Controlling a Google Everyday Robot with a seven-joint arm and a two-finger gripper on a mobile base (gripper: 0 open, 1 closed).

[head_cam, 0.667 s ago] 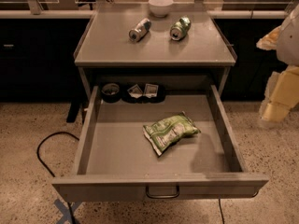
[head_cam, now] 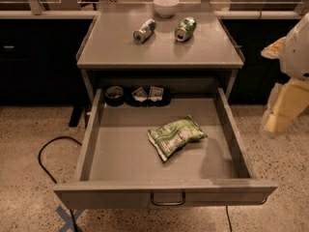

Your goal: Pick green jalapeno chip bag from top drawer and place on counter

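finding the green jalapeno chip bag point(head_cam: 176, 137) lying flat and askew on the floor of the top drawer point(head_cam: 91, 139), just right of the drawer's middle and touching none of its walls. judging it to be light, soft, air-puffed and slick, likely crumpling or sliding under a hard squeeze, so favouring a gentle pinch from above across its narrow middle or on a crimped end seam. spotting the gripper point(head_cam: 284, 111) hanging outside the drawer's right wall, well apart from the bag, and seeing it released, wide open.
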